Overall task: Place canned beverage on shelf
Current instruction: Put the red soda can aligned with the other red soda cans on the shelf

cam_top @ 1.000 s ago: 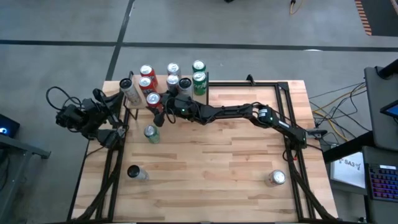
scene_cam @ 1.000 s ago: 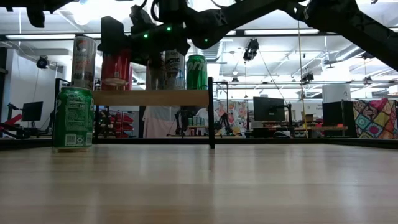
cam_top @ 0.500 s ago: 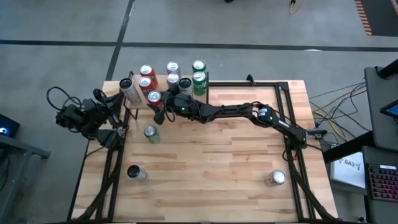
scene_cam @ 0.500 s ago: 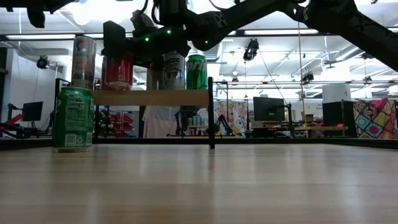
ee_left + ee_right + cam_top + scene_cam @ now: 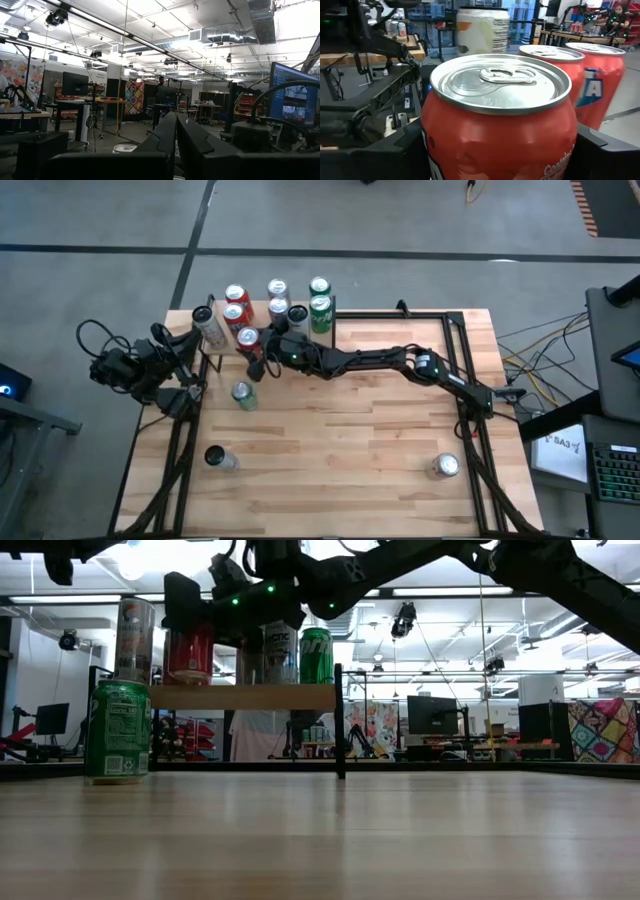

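The shelf (image 5: 245,697), a light wood board on black posts, stands at the table's far left and carries several cans (image 5: 278,308). My right gripper (image 5: 256,345) reaches level over its near edge, shut on a red can (image 5: 500,130) that stands upright with its base at the board (image 5: 188,652). A green can (image 5: 117,730) stands on the tabletop in front of the shelf's left end (image 5: 242,393). My left gripper (image 5: 176,145) is shut on nothing, its arm (image 5: 140,370) folded beyond the table's left edge. My right gripper pinches the red can's side wall (image 5: 437,150) between its two fingers (image 5: 412,150), one on each side, below the rim. The fingers come level from the table's right side. The can stays upright, its base down at the shelf board.
Two more red cans (image 5: 590,85) and a white can (image 5: 482,30) stand close beyond the held one. Two further cans stand on the tabletop, near left (image 5: 217,457) and near right (image 5: 445,467). The tabletop's middle (image 5: 350,430) is bare wood.
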Controlling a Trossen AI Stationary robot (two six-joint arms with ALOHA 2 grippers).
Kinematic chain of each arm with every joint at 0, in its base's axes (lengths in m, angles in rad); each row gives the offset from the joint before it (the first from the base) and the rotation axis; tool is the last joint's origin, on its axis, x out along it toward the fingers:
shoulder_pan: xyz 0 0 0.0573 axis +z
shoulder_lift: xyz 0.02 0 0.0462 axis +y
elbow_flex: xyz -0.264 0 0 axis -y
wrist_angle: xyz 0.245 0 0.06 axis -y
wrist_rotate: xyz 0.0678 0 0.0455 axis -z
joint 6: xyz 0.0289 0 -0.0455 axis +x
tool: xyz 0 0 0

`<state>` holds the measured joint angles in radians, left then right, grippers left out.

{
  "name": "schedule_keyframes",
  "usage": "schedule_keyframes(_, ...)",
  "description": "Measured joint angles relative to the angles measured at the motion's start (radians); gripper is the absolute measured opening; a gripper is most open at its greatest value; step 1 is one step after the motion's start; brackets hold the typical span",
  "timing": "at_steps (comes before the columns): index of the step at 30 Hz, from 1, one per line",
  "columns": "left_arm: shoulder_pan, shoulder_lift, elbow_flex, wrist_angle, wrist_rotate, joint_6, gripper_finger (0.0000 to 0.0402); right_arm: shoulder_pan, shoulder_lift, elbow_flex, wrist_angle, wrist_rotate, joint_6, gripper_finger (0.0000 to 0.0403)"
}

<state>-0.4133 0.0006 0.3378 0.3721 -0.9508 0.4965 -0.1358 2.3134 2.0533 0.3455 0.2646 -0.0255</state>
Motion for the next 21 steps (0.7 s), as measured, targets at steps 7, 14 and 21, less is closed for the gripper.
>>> schedule_keyframes(7, 0.0, 0.0, 0.0, -0.013, 0.0, 0.0, 0.0, 0.039, -0.033, 0.001, -0.003, -0.003, -0.045, 0.0292)
schedule_keyframes(14, 0.0, 0.001, 0.0, -0.061, 0.0, -0.005, 0.0, 0.052, -0.127, 0.003, -0.057, -0.002, -0.064, 0.0293)
schedule_keyframes(21, 0.0, 0.002, 0.0, -0.076, 0.0, -0.005, 0.0, 0.062, -0.226, 0.003, -0.102, -0.002, -0.094, 0.0293)
